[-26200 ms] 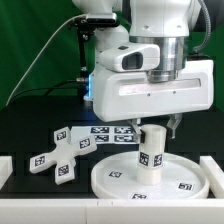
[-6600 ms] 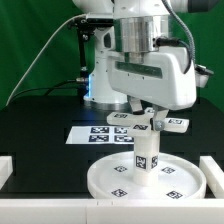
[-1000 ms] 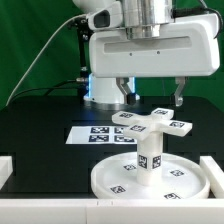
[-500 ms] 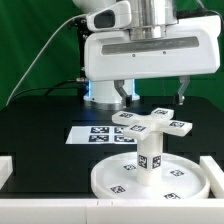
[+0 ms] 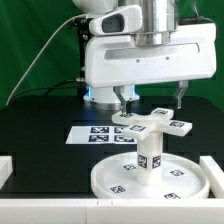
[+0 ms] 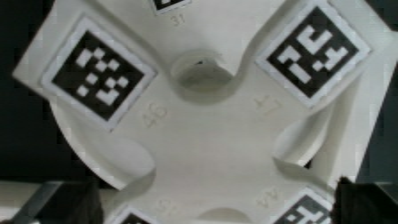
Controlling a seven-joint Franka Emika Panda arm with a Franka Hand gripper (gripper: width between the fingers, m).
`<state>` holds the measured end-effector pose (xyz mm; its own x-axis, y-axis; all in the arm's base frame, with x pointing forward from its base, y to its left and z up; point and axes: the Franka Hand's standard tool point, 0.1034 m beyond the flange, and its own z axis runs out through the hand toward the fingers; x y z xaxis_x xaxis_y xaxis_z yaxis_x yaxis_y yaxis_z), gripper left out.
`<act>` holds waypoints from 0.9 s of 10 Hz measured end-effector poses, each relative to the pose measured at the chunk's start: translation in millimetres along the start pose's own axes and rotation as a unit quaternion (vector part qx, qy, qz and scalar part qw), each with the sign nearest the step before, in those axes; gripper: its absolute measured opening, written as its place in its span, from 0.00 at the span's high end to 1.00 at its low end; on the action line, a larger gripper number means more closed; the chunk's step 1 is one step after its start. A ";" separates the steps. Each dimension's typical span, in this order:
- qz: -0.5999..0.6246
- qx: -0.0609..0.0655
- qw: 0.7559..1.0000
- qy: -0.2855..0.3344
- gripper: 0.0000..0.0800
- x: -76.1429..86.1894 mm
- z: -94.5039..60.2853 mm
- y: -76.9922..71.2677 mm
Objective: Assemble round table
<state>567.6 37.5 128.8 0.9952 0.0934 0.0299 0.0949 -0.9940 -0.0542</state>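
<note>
- Marker board [image 5: 100, 133] flat on the black bench [image 5: 40, 125], left of centre.
- Disc [image 5: 110, 180] at lower centre, post [image 5: 150, 158] upright in it.
- Foot [image 5: 150, 122] seated on the post top, arms spread level.
- Gripper [image 5: 152, 98] directly above the foot, fingers [image 5: 125, 99] spread wide, empty, straddling the hub; hub [image 6: 199, 78] centred in wrist view.

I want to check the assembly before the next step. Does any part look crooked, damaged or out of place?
Nothing stands out. The cross-shaped foot piece sits on top of the short post, which stands upright in the round disc. The gripper is open above the foot piece. No damage is visible.
</note>
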 end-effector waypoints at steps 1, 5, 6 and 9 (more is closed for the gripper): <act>0.007 -0.001 1.000 -0.003 0.19 -0.3 2.6 -1.6; 0.007 -0.008 1.000 -0.005 0.19 -2.0 11.7 -0.5; 0.008 -0.009 1.000 -0.006 0.19 -2.4 14.9 -0.2; 0.014 -0.012 1.000 -0.006 0.19 -3.2 22.2 -2.1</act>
<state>564.8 40.6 106.7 0.9976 0.0669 0.0159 0.0673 -0.9973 -0.0308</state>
